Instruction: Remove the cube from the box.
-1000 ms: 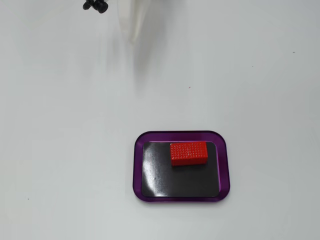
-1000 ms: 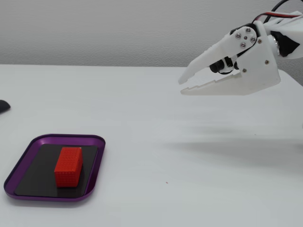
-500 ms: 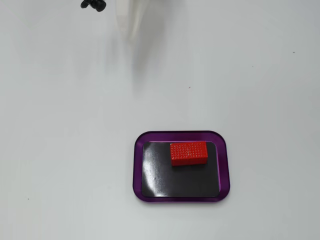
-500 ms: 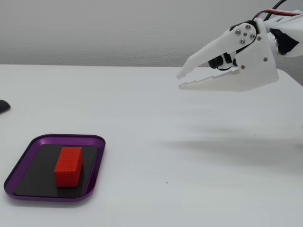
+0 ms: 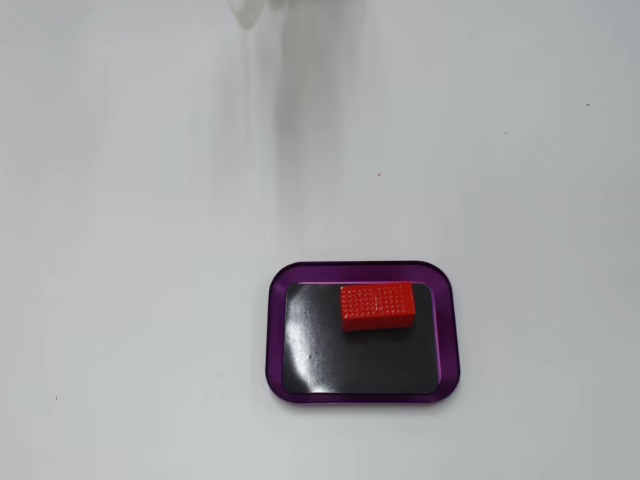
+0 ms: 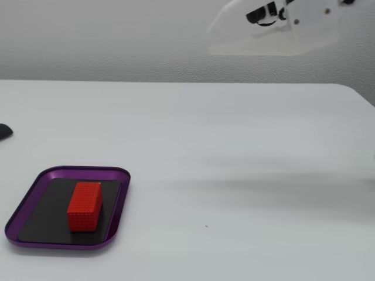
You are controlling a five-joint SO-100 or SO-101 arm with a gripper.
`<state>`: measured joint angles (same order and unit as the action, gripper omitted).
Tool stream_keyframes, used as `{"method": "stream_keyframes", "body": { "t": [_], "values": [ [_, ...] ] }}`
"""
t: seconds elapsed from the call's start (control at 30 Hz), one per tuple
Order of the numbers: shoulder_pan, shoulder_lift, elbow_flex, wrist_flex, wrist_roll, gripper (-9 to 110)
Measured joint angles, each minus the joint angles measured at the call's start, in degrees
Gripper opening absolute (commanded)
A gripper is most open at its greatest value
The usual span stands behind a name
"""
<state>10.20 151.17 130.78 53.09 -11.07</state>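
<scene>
**While the block sits in its tray, nothing has been lifted yet**

Though the arm is in view, the job looks barely begun: the red textured block [image 5: 377, 306] lies flat on the black floor of the purple-rimmed tray [image 5: 356, 270], and nothing is touching it. In a fixed view from above, the block sits toward twelve o'clock on the tray floor, close against the far rim and a little toward two o'clock, its long side running across the picture. The rest of the black floor, toward six and eight o'clock, is bare. In a fixed view from the side, the same block [image 6: 85, 206] lies with its long axis running away from the camera, inside the tray [image 6: 70, 244], which rests at about eight o'clock on the white desk [image 6: 246, 152].

The hand [image 6: 218, 24] shows mainly in the side view, a pale blurred shape high at about one o'clock, well apart from the tray and well above the desk. I cannot tell whether it is released or clenched; it holds nothing visible.

By my reading, everything remains: reaching across to the tray, coming down over the block, gripping it, lifting it clear of the rim and setting it on the bare desk.
</scene>
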Motion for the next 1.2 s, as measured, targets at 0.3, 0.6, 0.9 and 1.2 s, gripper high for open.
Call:
{"method": "stream_keyframes", "body": {
  "t": [0.3,0.6,0.9,1.2],
  "values": [
    [-10.11,-51.5,-47.46,19.25,0.53,23],
    [-12.22,-81.39,-76.64,27.6,2.64,24],
    [-12.92,-86.31,-77.52,27.77,2.64,24],
    [-12.48,-87.54,-76.46,25.31,2.64,24]
  ]
}}
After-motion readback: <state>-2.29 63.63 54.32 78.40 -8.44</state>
